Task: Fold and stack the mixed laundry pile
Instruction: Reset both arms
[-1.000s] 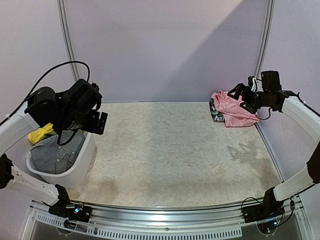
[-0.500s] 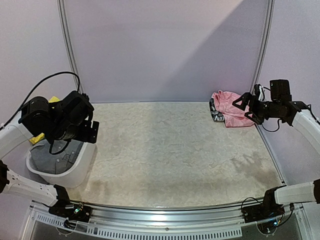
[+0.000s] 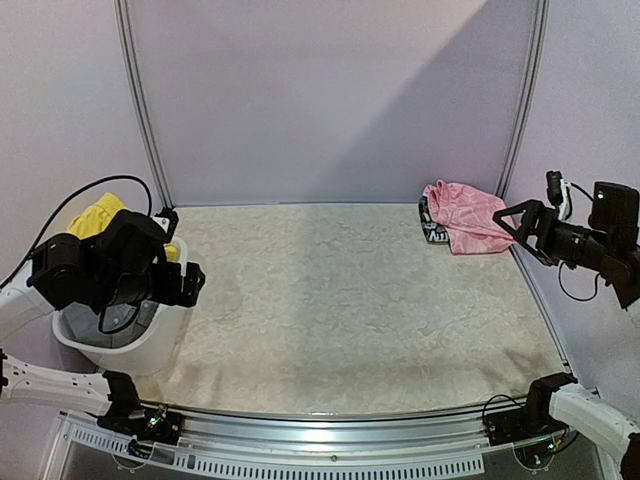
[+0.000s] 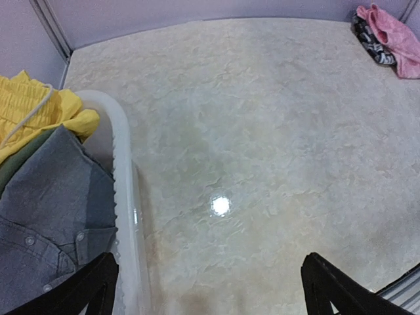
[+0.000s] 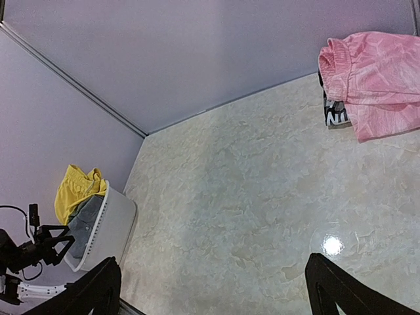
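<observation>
**Two pieces set aside, at least three left in the basket, both arms empty-handed**

The pale, marbled table (image 3: 350,300) fills most of the overhead view, and its wide middle has no garment on it. At the lower left of that view a white plastic basket (image 3: 165,340) sits on the table's edge, and the left arm hangs partly over it.

The laundry is in two lots, well apart. In the basket lies a grey button-up shirt (image 4: 49,216), crumpled, with a dark green piece beside it and a bright yellow garment (image 4: 29,115) spilling over the far rim; a pale cord runs across the yellow cloth. At the upper right, tucked into the far corner against the wall, a pink piece (image 3: 468,218) with a gathered waistband lies on top of a black-and-white piece (image 3: 428,226), of which only an edge with white lettering peeks out. It looks like the beginning of the stack, though I can't tell how neat the folds are.

The left gripper (image 4: 210,266) hovers just beside the basket's inner rim, its jaws spread wide and nothing between them. The right gripper (image 5: 213,262) is at the right edge, near the pink pile but clear of it, and is equally wide and empty.

To my eye this is the gap between garments. The next move would fall to the left arm: dip into the basket, pinch the grey shirt or the yellow piece near an edge, and lift it clear of the rim onto the open middle of the table. There both arms can spread it flat for folding.
</observation>
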Controlling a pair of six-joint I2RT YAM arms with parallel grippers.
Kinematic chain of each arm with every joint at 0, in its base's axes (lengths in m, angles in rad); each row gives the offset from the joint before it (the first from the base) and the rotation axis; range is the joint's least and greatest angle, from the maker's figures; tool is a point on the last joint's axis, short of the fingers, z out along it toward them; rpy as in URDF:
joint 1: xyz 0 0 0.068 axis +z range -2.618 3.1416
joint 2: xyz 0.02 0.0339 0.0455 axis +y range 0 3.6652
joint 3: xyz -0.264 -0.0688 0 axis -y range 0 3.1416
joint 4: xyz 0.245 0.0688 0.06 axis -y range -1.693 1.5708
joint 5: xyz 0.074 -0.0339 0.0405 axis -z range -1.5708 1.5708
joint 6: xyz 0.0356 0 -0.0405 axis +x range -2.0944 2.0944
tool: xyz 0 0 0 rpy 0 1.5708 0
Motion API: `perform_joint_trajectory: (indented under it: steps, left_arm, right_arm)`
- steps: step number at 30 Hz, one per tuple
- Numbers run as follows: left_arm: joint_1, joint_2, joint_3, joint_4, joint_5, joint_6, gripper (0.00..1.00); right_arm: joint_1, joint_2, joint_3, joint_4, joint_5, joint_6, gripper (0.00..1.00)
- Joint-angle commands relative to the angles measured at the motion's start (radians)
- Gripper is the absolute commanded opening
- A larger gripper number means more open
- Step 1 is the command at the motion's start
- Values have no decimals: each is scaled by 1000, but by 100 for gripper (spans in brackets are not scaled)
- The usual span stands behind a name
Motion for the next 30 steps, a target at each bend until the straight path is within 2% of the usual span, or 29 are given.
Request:
perform_joint_trajectory:
  steps: [1,5,10,30]
  left_arm:
    - [14,-82,-68,213,78,60,100]
    - [14,-164,-137,304,94,61,100]
    - [14,-210,-167,329,103,56,100]
    - [14,-196,-144,290,114,48,100]
  right_arm:
    - [7,-104,-45,-94,86,29,99]
    - [8,-218,-95,-103,145,81,99]
    - [7,-305,-114,-137,177,99,99]
    - [7,-331,-105,-160,212,106,99]
